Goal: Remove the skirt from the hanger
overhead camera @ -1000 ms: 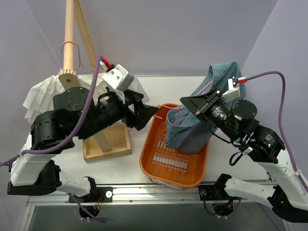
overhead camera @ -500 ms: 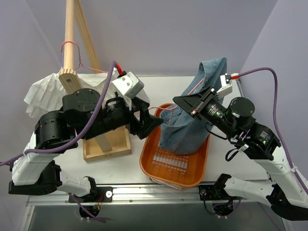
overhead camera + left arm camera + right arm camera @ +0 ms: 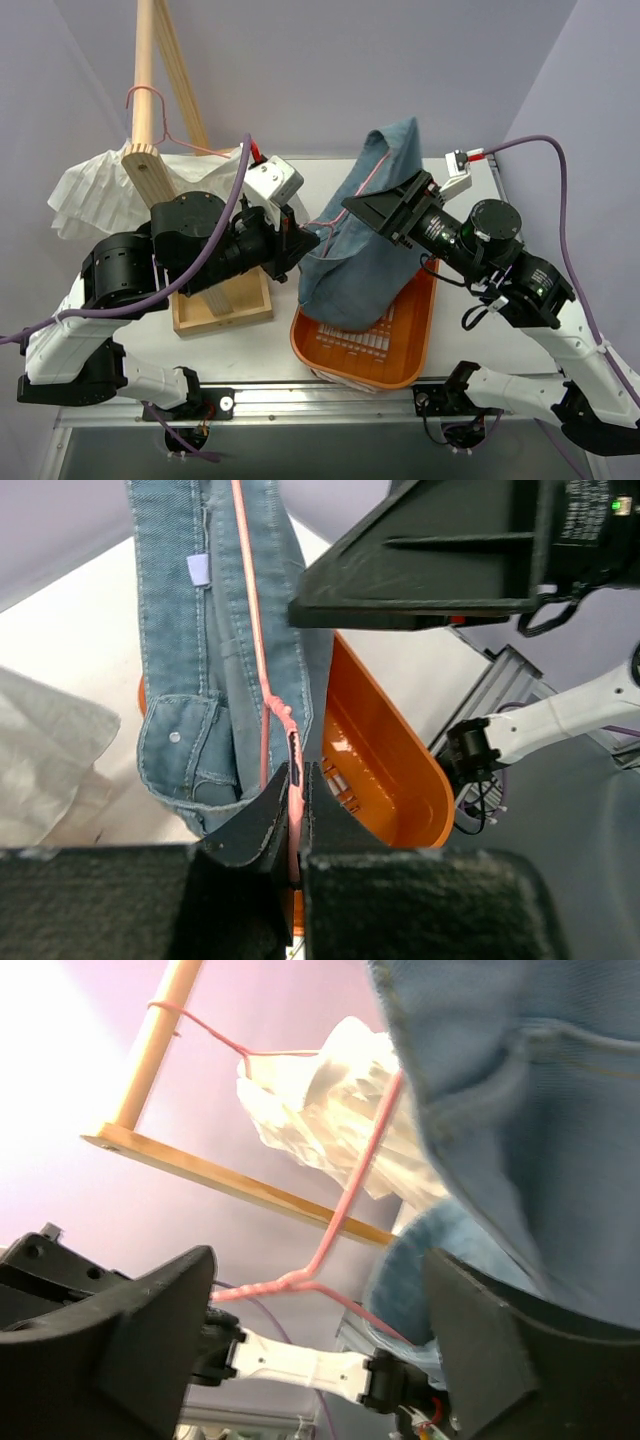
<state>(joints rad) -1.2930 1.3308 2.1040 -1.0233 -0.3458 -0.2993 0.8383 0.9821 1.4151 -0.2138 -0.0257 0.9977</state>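
The left pincer (image 3: 297,785) is clamped narrow on the pink wire hanger (image 3: 262,680), gripping the twisted wire just below the skirt (image 3: 200,670). The right pincer (image 3: 315,1260) stands wide. You can see the hanger wire running between its fingers, and neither finger grips it.

Check the skirt in the left wrist view. It is blue denim with stitched seams, folded lengthwise. It has a pale label near the top and a flap with one metal stud near the bottom. It hangs in the air on the hanger, between the two pincers. In the top view its lower part lies over the far left rim of the orange basket (image 3: 400,352). You cannot tell from these views whether the fabric touches the basket.

The table (image 3: 245,345) is white. The walls behind and beside it are plain lilac.

Count the items as follows:
- One denim skirt.
- Two pink wire hangers. The second hanger (image 3: 148,98) is hooked on the wooden rack (image 3: 143,60).
- One white garment (image 3: 85,195), on that second hanger.
- One wooden rack, standing at the left of the table.
- One orange basket.
- Two arms, each with one pincer.
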